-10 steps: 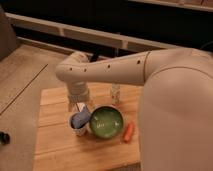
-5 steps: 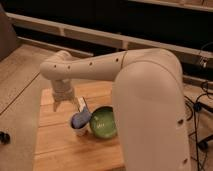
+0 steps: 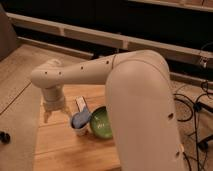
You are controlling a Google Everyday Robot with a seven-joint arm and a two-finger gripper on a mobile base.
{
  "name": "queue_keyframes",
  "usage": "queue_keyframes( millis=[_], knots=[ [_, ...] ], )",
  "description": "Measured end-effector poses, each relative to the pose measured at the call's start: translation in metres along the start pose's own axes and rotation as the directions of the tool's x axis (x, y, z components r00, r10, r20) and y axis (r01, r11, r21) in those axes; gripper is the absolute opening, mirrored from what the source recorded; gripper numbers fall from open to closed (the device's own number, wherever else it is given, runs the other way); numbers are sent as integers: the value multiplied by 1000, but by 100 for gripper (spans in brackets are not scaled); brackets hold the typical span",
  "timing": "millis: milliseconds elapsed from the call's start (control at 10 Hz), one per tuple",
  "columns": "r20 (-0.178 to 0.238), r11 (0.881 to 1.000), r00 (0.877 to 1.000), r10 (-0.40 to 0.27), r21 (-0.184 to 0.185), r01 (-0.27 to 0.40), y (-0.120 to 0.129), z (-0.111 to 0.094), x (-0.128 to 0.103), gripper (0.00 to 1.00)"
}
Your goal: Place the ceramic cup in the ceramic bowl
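Gripper [image 3: 56,115], jaws apart, hovers over bare tabletop [image 3: 60,146] beside the ceramic cup [image 3: 80,121] abutting the ceramic bowl [image 3: 103,123].

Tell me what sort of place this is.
Probably a robot lab or test room: a plain wooden table, loose cables on the floor at the right, and the robot's pincer over the table near the ceramic cup.

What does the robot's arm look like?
The arm is smooth, off-white, thick and rounded, with a row of small dark dots along the forearm; no cables show on it. The gripper, also off-white, is over the wooden table, beside the ceramic cup.
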Motion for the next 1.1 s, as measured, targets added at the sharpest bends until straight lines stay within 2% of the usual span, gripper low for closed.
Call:
queue_keyframes(
  millis=[100,500,900,1100],
  knots=[
    [-23,1000,1000,-2,22,2,-2,0,13,65],
    [-28,1000,1000,-3,27,4,-2,0,16,65],
    [7,998,999,-48,31,48,-3,5,-4,65],
    [12,998,998,-58,26,58,-5,9,-6,65]
  ],
)
